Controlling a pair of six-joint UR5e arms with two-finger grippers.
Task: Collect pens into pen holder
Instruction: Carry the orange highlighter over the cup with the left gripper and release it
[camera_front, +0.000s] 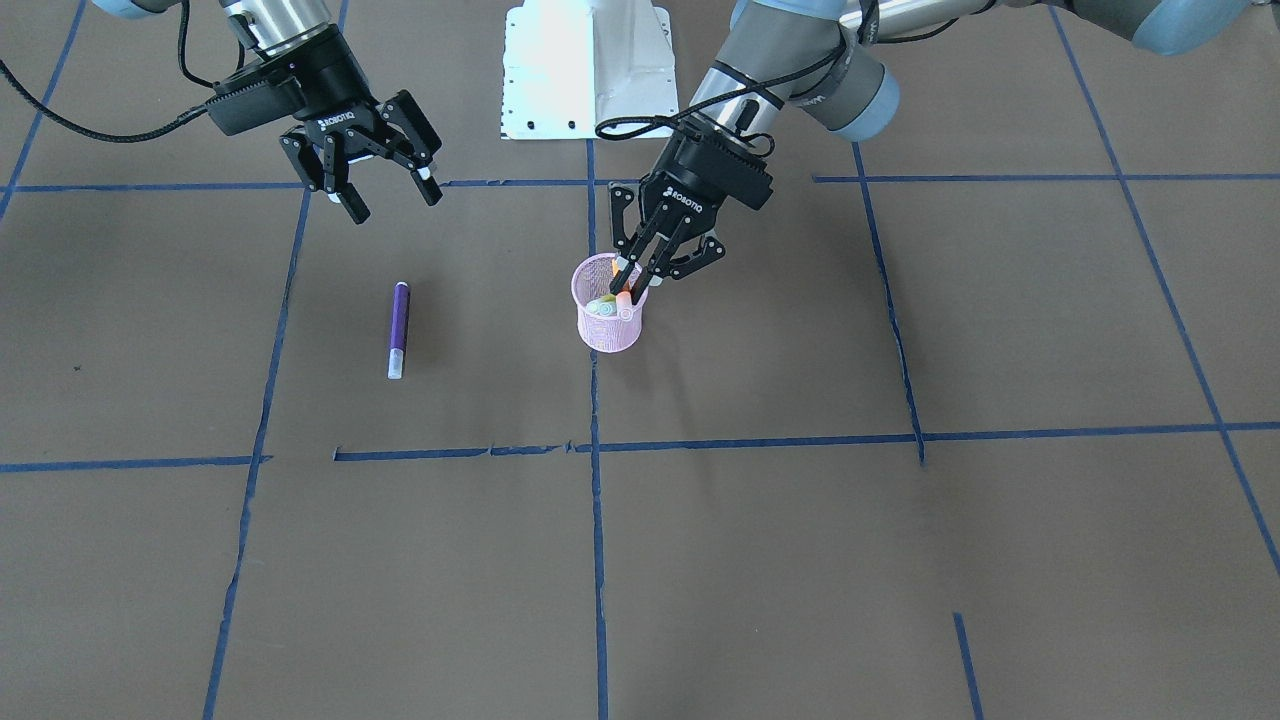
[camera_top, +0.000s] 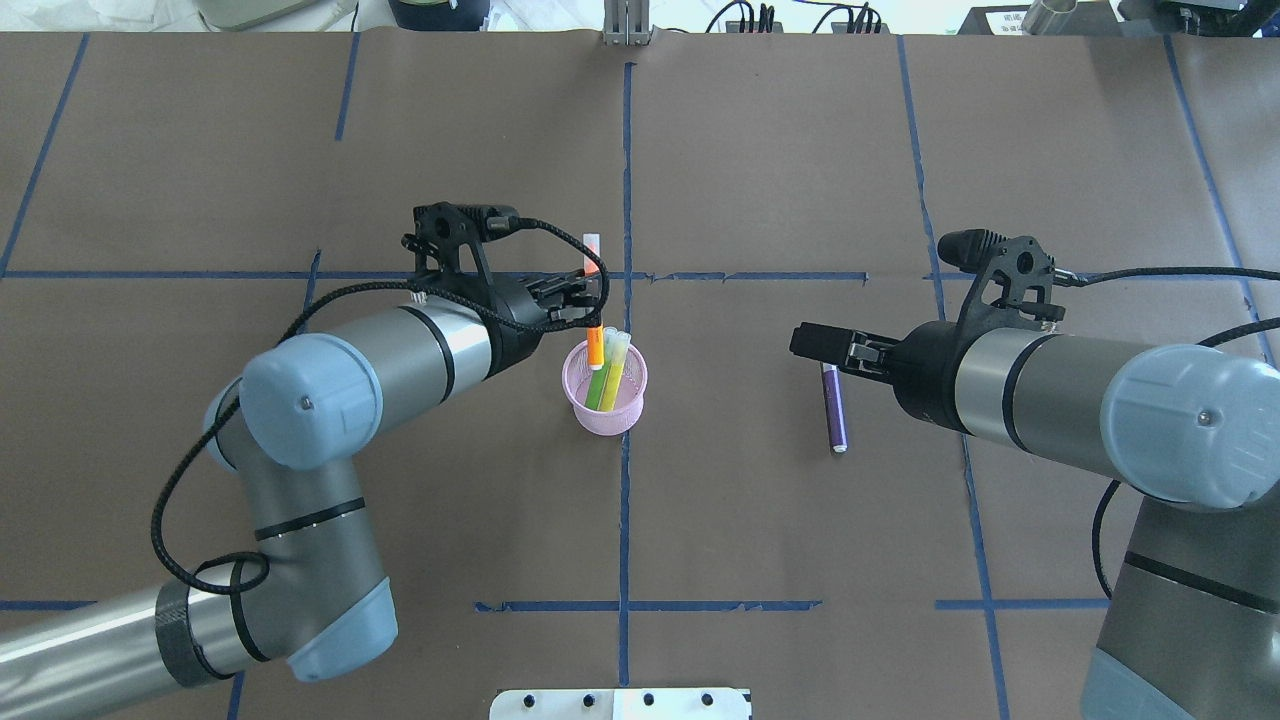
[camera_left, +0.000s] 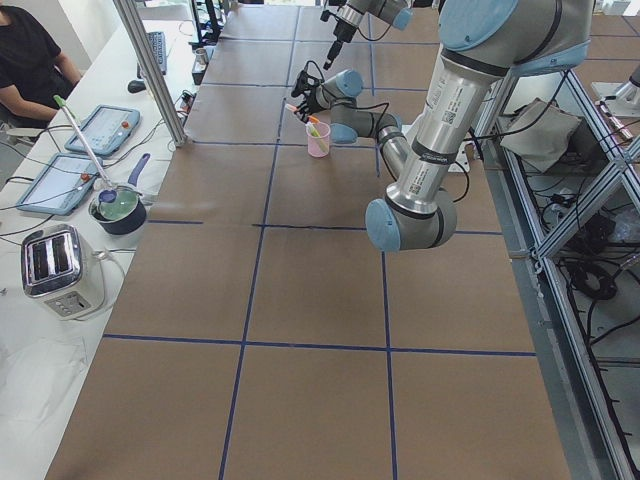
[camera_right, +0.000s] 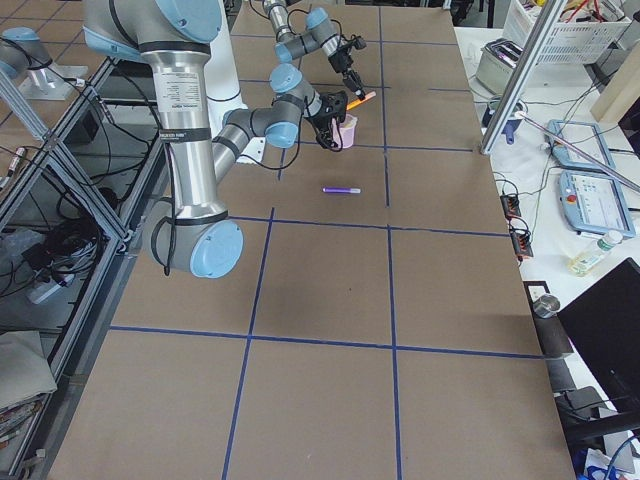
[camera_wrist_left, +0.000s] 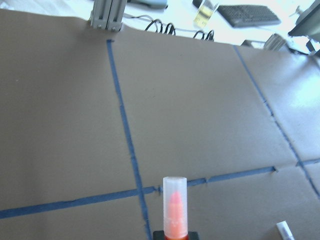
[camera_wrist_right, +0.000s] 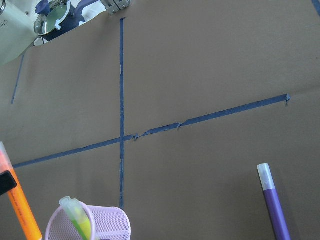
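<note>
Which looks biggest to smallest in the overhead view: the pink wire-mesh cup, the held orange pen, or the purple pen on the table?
1. Pink wire-mesh cup: covers most.
2–3. Orange pen, purple pen: unranked; orange is held nearer the camera in the left end effector, purple partly under the right end effector.

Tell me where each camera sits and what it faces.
Front-facing: across the table, facing the robot; left gripper, right gripper, pen holder.
Overhead: behind the robot, looking forward-down; left arm, right arm.
Exterior left: table's left end; left arm nearest.
Exterior right: opposite end; right arm nearest.
Left wrist: faces forward over its orange pen.
Right wrist: faces the table; own gripper unseen.
Shared: both wrists see the orange pen.
</note>
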